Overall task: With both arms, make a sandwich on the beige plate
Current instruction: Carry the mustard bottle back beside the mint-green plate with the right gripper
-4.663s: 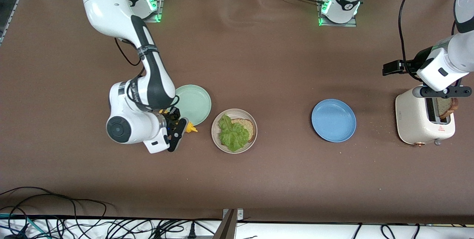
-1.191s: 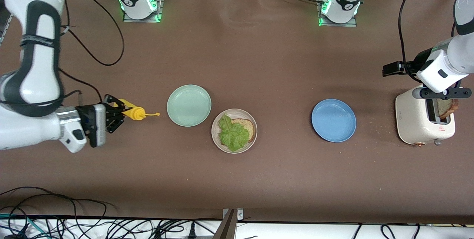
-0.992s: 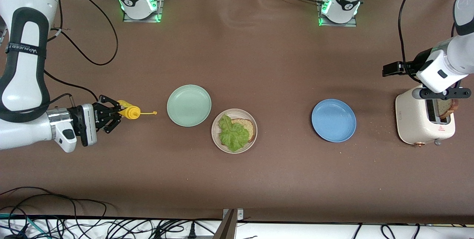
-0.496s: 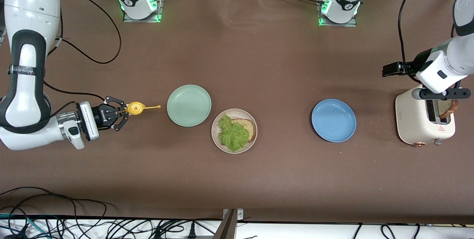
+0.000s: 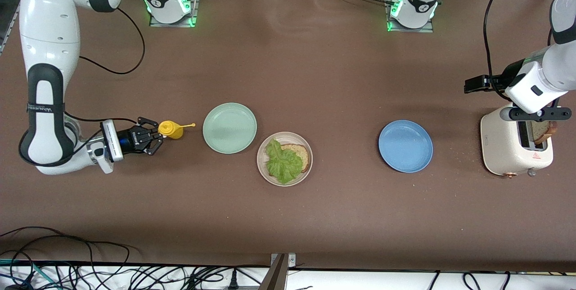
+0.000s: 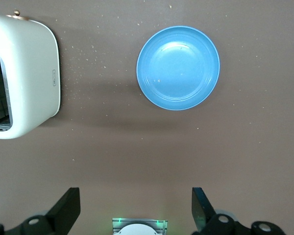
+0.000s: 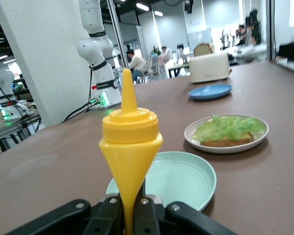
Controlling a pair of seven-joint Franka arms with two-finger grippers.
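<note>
- The right gripper (image 5: 155, 137) is low over the table toward the right arm's end, its black fingers pinching the base of a yellow plastic squeeze bottle with a cone nozzle (image 5: 171, 129); in the right wrist view the bottle (image 7: 130, 147) stands upright straight up from that gripper.
- Just past the bottle's tip from that gripper sits a round mint-green plate (image 5: 229, 127), with nothing on it.
- Next to the mint-green plate, a little nearer the front camera, is the round pale beige plate (image 5: 263, 146), carrying one brown wholegrain bread slice (image 5: 302, 154) with a crinkled green lettuce leaf (image 5: 282, 162) laid over it.
- The left gripper (image 6: 135, 210) hangs over a cream-white toaster (image 5: 499, 146) at the left arm's end, fingers spread wide and holding nothing; a second brown bread slice (image 5: 542, 130) stands up out of the slot beneath it.
- A round blue plate (image 5: 405, 146) lies bare between the toaster and the beige plate.
- My reading: the sandwich is open-faced, and the step in hand looks like parking the sauce bottle.
- Next move calls for setting the bottle down upright and letting go, then the left gripper dropping squarely onto the toaster slice, closing on its crust, and carrying it to cap the lettuce.
</note>
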